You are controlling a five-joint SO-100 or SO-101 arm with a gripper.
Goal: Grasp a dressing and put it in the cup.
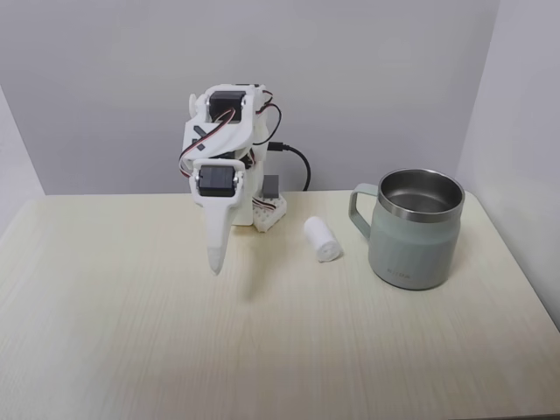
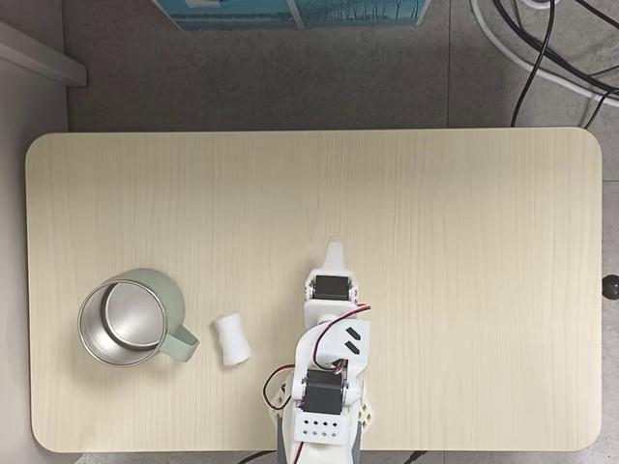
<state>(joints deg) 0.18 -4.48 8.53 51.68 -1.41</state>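
The dressing, a small white roll, lies on its side on the table between the arm and the cup. The cup is a pale grey-green mug with a steel inside, standing upright with its handle turned toward the roll. My white gripper hangs folded near the arm's base, fingers pointing down at the table, pressed together and holding nothing. In the front fixed view it is left of the roll, a hand's width away.
The arm's base sits at the back edge of the light wooden table, with a black cable behind it. In the top-down fixed view, cables lie on the floor beyond the table.
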